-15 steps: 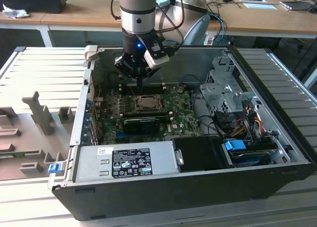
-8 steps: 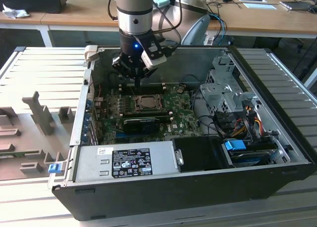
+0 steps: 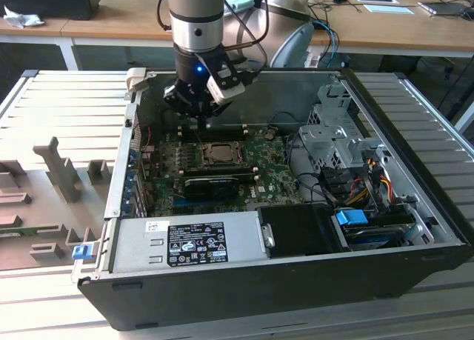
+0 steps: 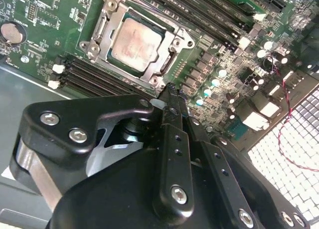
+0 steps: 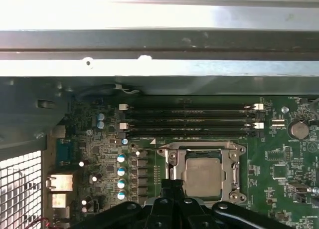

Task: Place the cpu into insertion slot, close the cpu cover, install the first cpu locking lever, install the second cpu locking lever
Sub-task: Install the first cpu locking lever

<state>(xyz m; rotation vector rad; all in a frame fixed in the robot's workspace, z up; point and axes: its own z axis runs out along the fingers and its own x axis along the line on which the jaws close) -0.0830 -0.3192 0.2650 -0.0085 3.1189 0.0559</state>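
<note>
Pincer (image 4: 169, 92) fingers are drawn together to a single point, with nothing clamped between them. In the exterior view the pincer (image 3: 201, 118) sits in the upper centre of the frame, hanging low over the green circuit board (image 5: 279, 159). In the second wrist view its tip stands just beside one corner of the insertion slot (image 4: 92, 48); contact with that corner cannot be confirmed.

The cpu (image 4: 135, 43) lies flat inside the slot, silvery face up, at mid-frame in the exterior view and just below the pincer in that picture. The cpu cover (image 4: 172, 52) is down, framing the chip through its window. Whether either locking lever is hooked cannot be told. Long black memory slots (image 5: 189, 116) run alongside the socket.

Risks, as judged:
- The tip is close to the socket corner and to a row of small round components. A slightly off-line descent could strike them or scrape the board.
- Pressure on the cover rather than on a lever could load the chip unevenly.
- A thin lever could slip off the narrow closed tip and spring back.
</note>
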